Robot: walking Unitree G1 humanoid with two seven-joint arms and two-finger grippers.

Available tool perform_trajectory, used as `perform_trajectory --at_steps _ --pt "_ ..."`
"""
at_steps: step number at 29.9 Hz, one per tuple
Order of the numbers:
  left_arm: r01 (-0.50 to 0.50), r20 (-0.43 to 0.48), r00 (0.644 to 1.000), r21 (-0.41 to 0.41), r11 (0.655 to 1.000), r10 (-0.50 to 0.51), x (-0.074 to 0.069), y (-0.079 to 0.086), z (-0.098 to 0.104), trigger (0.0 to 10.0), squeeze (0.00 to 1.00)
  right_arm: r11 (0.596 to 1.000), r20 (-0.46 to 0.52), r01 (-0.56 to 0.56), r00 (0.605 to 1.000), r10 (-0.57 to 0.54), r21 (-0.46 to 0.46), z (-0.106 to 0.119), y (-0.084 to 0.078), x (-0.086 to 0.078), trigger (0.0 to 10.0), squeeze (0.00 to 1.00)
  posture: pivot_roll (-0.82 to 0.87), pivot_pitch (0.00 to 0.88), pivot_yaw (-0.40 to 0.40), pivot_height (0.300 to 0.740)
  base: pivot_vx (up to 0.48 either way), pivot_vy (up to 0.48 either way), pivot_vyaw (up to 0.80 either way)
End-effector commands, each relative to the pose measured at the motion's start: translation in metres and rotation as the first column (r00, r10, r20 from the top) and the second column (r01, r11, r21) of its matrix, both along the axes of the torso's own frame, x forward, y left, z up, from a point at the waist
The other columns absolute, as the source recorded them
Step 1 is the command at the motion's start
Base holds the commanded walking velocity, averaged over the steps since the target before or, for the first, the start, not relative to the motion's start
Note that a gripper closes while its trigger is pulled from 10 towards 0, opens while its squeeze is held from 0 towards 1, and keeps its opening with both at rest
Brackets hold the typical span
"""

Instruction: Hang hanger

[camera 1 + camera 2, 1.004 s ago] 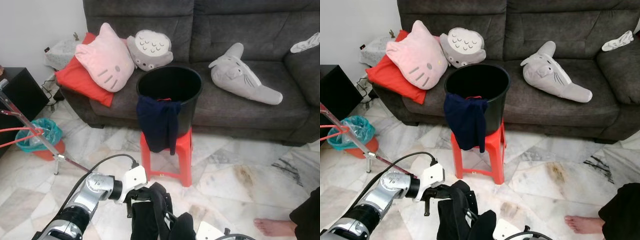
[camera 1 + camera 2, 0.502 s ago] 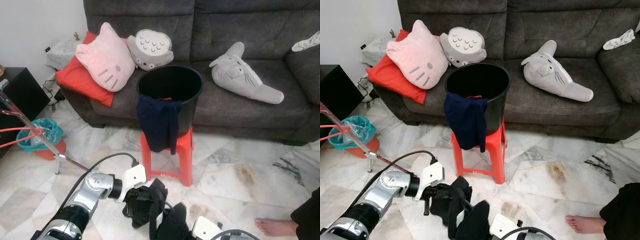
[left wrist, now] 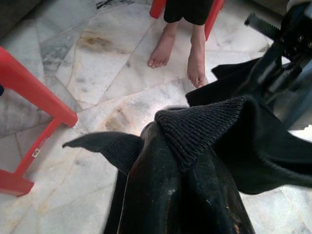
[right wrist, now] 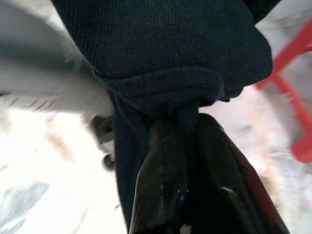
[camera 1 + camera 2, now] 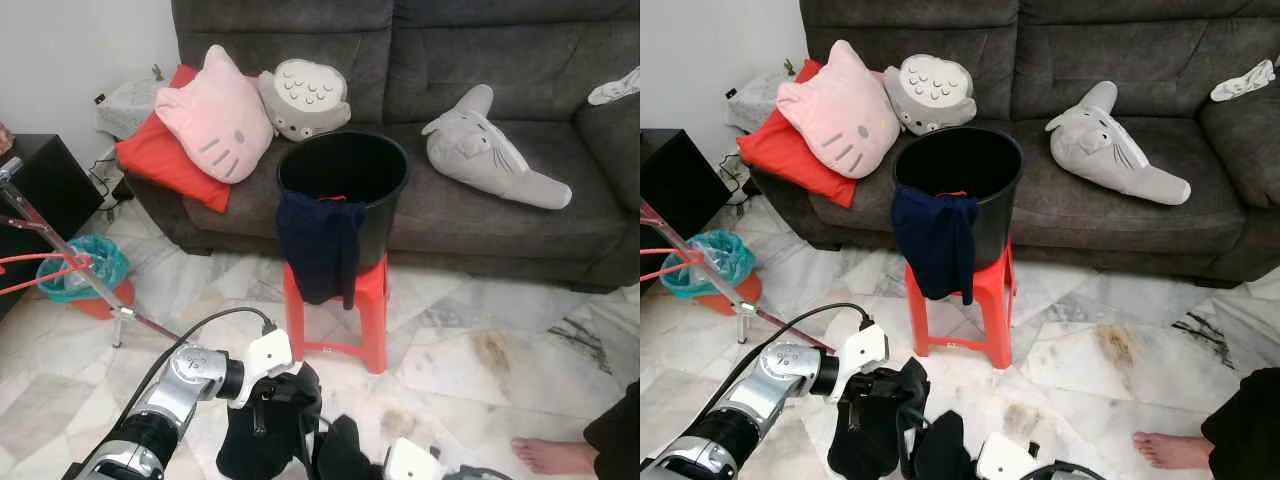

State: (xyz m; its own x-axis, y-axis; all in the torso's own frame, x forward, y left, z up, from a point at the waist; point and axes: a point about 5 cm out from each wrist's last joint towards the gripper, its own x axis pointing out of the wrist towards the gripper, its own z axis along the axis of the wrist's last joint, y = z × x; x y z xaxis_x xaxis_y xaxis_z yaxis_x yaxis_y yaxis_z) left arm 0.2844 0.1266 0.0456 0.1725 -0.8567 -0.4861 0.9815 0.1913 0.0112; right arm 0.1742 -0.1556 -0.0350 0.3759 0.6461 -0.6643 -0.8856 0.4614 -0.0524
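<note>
A black knitted garment (image 5: 258,440) hangs low in front of me over the marble floor, held between both grippers. My left gripper (image 5: 287,388) is shut on its upper edge; the left wrist view has a ribbed cuff (image 3: 204,122) pinched at the fingertips (image 3: 168,161). My right gripper (image 5: 343,452) sits just to the right and lower, shut on a bunched fold (image 4: 165,83) of the same cloth. At the left edge a thin metal stand (image 5: 60,250) carries red wire hangers (image 5: 35,263).
A black bucket (image 5: 342,165) stands on a red stool (image 5: 368,300), with a dark blue cloth (image 5: 318,245) draped over its rim. Behind is a grey sofa (image 5: 480,60) with plush cushions. A person's bare foot (image 5: 545,455) is at the lower right. A teal bin (image 5: 85,262) stands at the left.
The black garment has shifted a little left, still hanging between both grippers. The right gripper has risen a little. The view has shifted slightly.
</note>
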Motion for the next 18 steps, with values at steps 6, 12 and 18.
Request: perform_trajectory --at_steps 6,12,18 --pt "-0.015 -0.044 0.999 0.019 1.000 0.016 -0.004 0.008 -0.007 10.0 1.00 0.999 0.085 -0.022 0.996 0.018 0.049 0.015 0.007 0.013 10.0 0.00 -0.06 0.043 0.109 0.740 0.000 0.000 0.00" --pt "-0.004 -0.046 0.999 0.019 1.000 0.005 -0.007 0.007 -0.009 10.0 1.00 0.998 0.071 -0.037 0.997 0.034 0.051 0.018 0.012 0.013 10.0 0.00 -0.06 0.050 0.106 0.740 0.000 0.000 0.00" --pt "-0.019 -0.031 0.999 0.020 1.000 0.020 -0.005 0.007 -0.007 10.0 1.00 0.998 0.084 -0.026 0.996 0.022 0.050 0.022 0.014 0.013 10.0 0.00 -0.06 0.053 0.107 0.740 0.000 0.000 0.00"
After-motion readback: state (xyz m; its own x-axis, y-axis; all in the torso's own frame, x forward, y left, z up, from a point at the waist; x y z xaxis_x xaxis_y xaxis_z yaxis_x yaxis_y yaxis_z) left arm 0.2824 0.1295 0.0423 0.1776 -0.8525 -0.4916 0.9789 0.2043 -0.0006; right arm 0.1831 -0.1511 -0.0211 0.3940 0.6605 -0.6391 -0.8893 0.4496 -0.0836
